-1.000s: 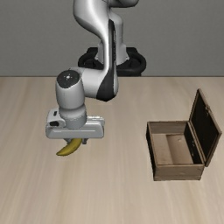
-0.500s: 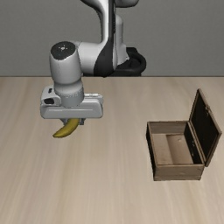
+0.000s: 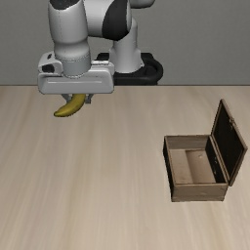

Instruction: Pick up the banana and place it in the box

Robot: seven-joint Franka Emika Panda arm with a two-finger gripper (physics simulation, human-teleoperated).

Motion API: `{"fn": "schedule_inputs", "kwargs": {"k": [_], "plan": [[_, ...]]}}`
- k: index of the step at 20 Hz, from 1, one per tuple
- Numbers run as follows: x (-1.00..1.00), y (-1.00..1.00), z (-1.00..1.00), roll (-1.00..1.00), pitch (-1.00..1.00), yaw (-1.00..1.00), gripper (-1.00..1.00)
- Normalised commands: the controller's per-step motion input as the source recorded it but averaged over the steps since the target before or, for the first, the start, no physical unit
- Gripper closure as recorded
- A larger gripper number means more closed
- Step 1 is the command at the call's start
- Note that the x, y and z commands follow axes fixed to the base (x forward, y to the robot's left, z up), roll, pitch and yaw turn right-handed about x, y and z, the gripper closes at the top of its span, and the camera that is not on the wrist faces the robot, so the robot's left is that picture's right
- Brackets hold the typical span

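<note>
Exterior view: gripper (image 3: pixel 74 98) was clamped on banana (image 3: pixel 66 107), held off the table; open box (image 3: pixel 200 194) sat well apart, toward the exterior view's right.

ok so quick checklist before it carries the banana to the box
1. Banana in gripper: ok, it hangs between the fingers.
2. Banana off the table: ok, it looks lifted well above it.
3. Box open: ok, lid stands up.
4. Room in box: ok, the cavity looks long enough.
5. Gripper over box: not ok, it is far toward the exterior view's left.
6. Grip firmness: cannot tell.
</note>
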Motion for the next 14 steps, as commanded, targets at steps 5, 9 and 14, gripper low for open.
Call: {"fn": "schedule_inputs", "kwargs": {"k": [5, 9, 14], "plan": [[0.00, 0.00, 1.00, 0.00, 0.00, 0.00, 1.00], [0.00, 0.75, 0.25, 0.00, 0.00, 0.00, 1.00], [0.00, 1.00, 0.00, 0.00, 0.00, 0.00, 1.00]]}}
